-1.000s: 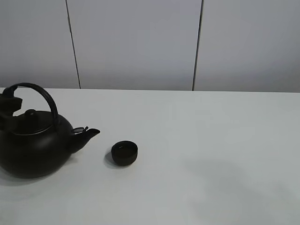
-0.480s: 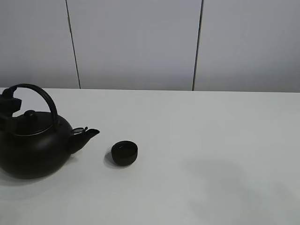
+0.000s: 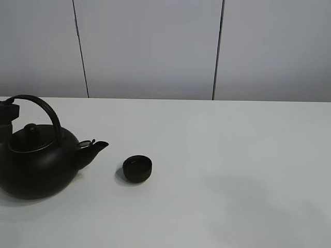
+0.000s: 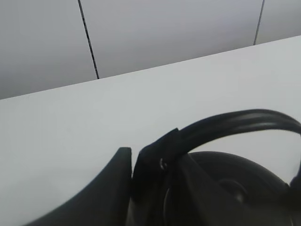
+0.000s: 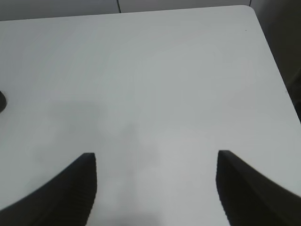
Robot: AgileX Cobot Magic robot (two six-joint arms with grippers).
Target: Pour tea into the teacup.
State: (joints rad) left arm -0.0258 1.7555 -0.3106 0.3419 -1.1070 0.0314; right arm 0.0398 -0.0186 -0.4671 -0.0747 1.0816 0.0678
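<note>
A big round black kettle [image 3: 36,165] with an arched handle [image 3: 44,106] stands at the table's far left, its spout [image 3: 99,146] pointing right. The small matte-black teacup [image 3: 137,168] sits on the table just right of the spout, apart from it. My left gripper [image 3: 6,118] is at the left end of the handle and shut on it. The left wrist view shows its fingers [image 4: 117,179] around the handle [image 4: 225,123]. My right gripper [image 5: 155,183] is open and empty over bare table, and it is out of the exterior view.
The white table [image 3: 232,155] runs wide to the right of the teacup. Its right edge and rounded corner [image 5: 251,9] show in the right wrist view. A grey panelled wall [image 3: 155,46] stands behind the table.
The kettle has shifted slightly left, away from the teacup, with my left gripper still on its handle. The teacup has not moved.
</note>
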